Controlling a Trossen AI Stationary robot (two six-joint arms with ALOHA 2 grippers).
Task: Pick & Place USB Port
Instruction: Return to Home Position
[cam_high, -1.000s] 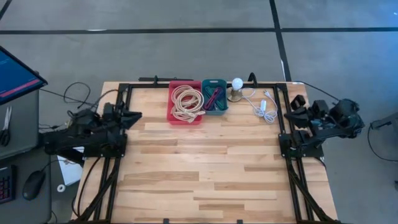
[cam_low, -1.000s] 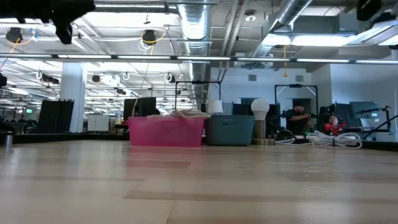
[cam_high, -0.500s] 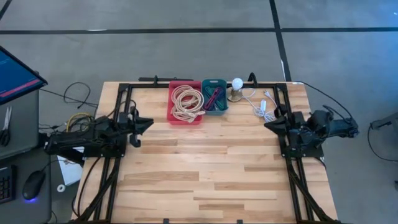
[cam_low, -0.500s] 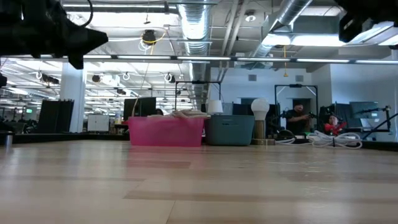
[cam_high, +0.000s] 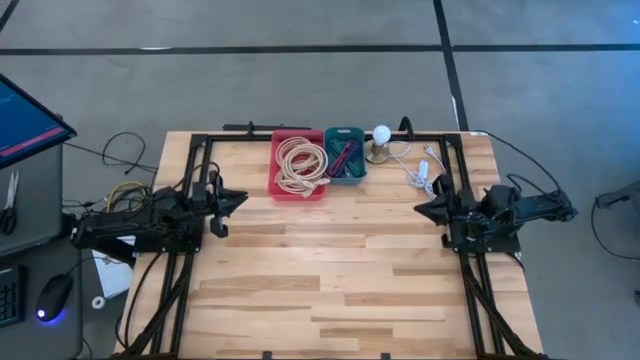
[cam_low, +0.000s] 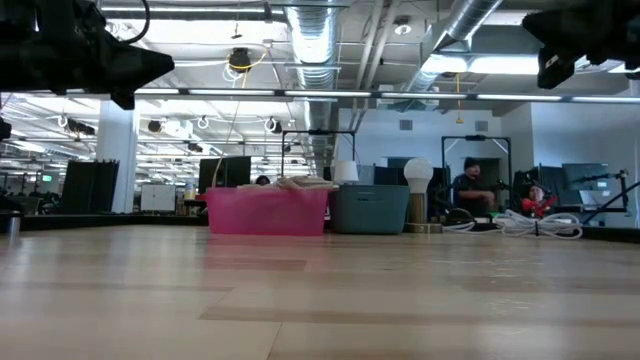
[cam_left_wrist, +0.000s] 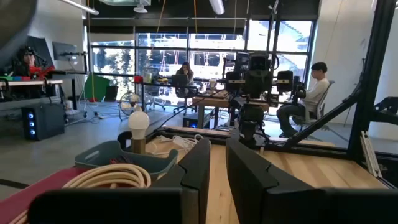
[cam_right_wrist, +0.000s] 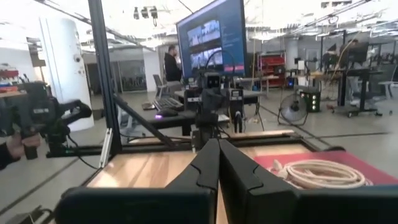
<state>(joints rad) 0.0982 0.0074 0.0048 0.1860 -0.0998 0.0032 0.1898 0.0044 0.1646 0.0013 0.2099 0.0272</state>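
The USB port is the small white block with its white cord (cam_high: 427, 172); it lies flat on the wooden table at the far right, beside the bulb lamp, and shows in the low view as a heap of white cord (cam_low: 535, 226). My left gripper (cam_high: 242, 197) hovers level over the table's left side, pointing toward the table's middle; a narrow empty gap stands between its fingers (cam_left_wrist: 217, 155). My right gripper (cam_high: 418, 210) hovers level over the right side, on the near side of the cord, with its fingers shut together (cam_right_wrist: 219, 155) on nothing.
A red bin (cam_high: 278, 170) with a coiled rope and a teal bin (cam_high: 345, 135) with cords stand at the far middle, the bulb lamp (cam_high: 381, 140) next to them. Black frame rails (cam_high: 458, 150) run along both sides. The near half is bare wood (cam_high: 330, 280). People sit beyond the table.
Both arms have sunk and reached out toward the table's middle. The left one settled early and has kept still since. The right one has kept coming down and inward until now. Neither gripper took hold of anything.
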